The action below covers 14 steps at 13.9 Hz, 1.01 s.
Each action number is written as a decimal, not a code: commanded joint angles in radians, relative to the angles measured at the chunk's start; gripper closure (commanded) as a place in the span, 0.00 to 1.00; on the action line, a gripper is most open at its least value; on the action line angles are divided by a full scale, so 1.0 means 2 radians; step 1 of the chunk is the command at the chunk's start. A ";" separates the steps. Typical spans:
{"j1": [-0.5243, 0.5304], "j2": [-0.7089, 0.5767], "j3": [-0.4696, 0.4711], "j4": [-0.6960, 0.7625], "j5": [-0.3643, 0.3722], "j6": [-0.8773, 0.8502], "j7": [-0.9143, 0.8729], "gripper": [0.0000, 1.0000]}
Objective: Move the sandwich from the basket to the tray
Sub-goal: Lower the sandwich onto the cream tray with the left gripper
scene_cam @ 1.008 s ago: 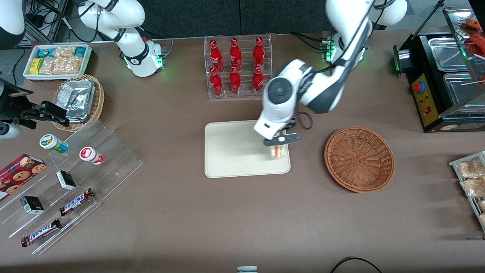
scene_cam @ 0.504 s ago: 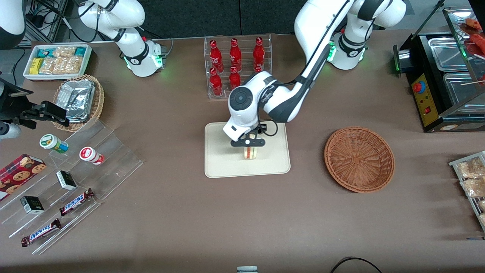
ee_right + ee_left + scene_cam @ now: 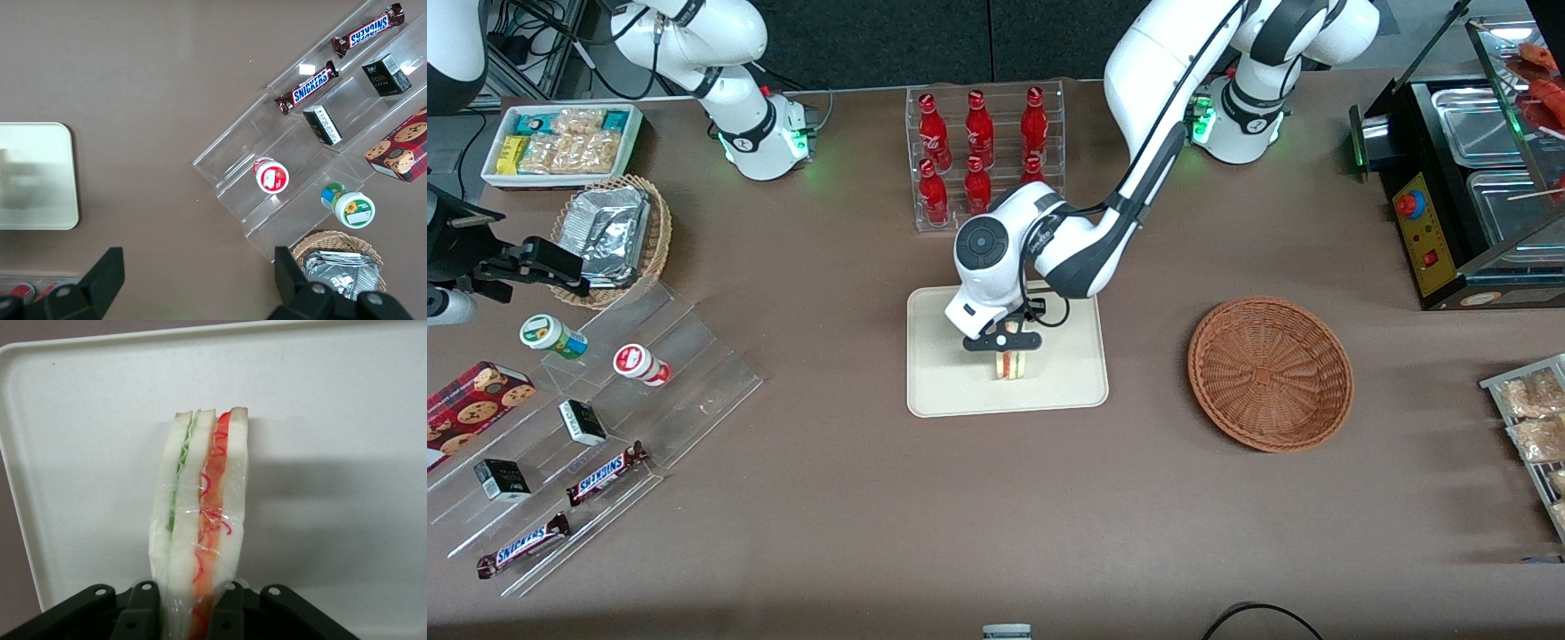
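My left gripper (image 3: 1009,353) hangs over the middle of the cream tray (image 3: 938,391), shut on the sandwich (image 3: 1011,364). The wrist view shows the wrapped wedge (image 3: 200,520) standing on its cut edge, with green and red filling stripes, pinched between the two black fingers (image 3: 140,613) just above the tray's surface (image 3: 333,420). Whether it touches the tray I cannot tell. The reddish-brown basket (image 3: 1270,373) sits empty beside the tray, toward the working arm's end of the table.
A clear rack of red bottles (image 3: 983,156) stands farther from the front camera than the tray, close to my arm. Toward the parked arm's end are a tiered clear stand (image 3: 596,418) with snacks, a tan basket with foil packs (image 3: 614,236) and a white bin (image 3: 560,142).
My arm carried the sandwich from the tray's edge nearest the basket to the tray's middle, then lowered it a little. The gripper stayed shut on it.
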 commanded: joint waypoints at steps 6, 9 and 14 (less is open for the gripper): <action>-0.009 0.016 0.009 0.010 0.011 0.011 -0.015 0.99; -0.008 0.017 0.009 0.010 0.012 0.012 -0.010 0.02; -0.008 0.017 0.009 0.010 0.012 0.011 -0.009 0.00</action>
